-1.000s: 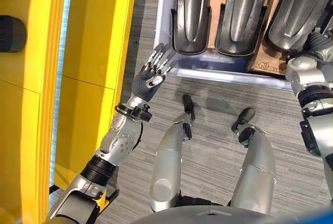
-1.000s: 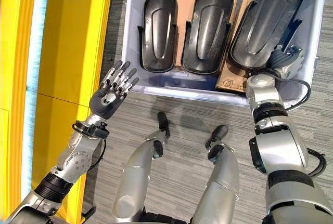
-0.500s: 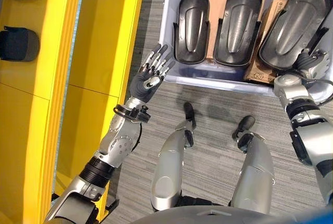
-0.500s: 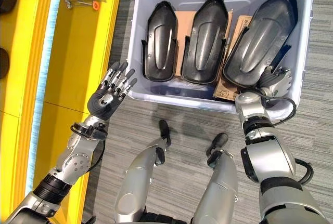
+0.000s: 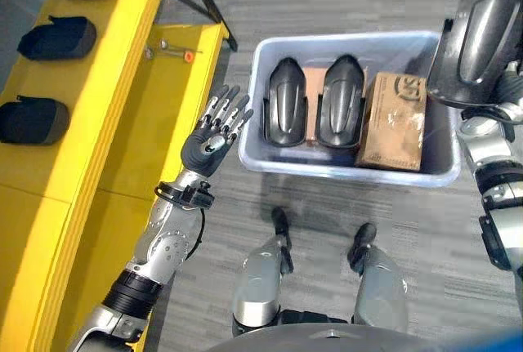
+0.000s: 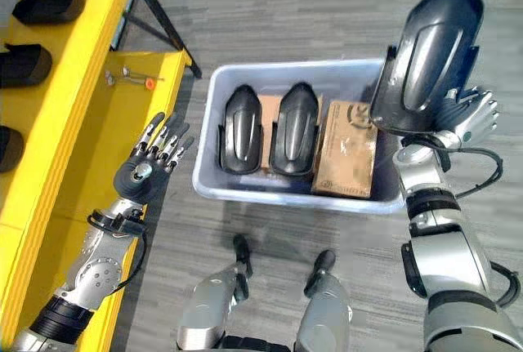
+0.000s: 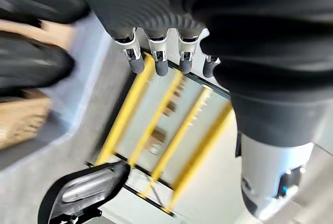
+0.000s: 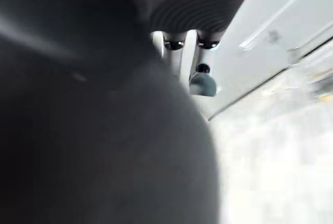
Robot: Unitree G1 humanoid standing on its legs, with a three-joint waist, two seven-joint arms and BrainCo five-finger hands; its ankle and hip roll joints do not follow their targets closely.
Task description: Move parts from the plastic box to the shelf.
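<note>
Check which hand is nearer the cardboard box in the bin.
Right. The right hand holds a black part up, over the plastic box's right end beside the cardboard box. The left hand is open, outside the bin's left wall by the yellow shelf.

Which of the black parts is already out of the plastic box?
The large black part raised in the right hand. The two smaller parts lie side by side in the plastic box.

My right hand (image 6: 464, 115) holds one part (image 6: 426, 56) up above the right end of the plastic box (image 6: 245, 197). Inside the box, two parts (image 6: 242, 140) lie side by side, a cardboard carton (image 6: 346, 149) to their right. My left hand (image 6: 147, 168) hangs between box and shelf (image 6: 90, 115), where three more parts (image 5: 57, 38) sit in a row.
</note>
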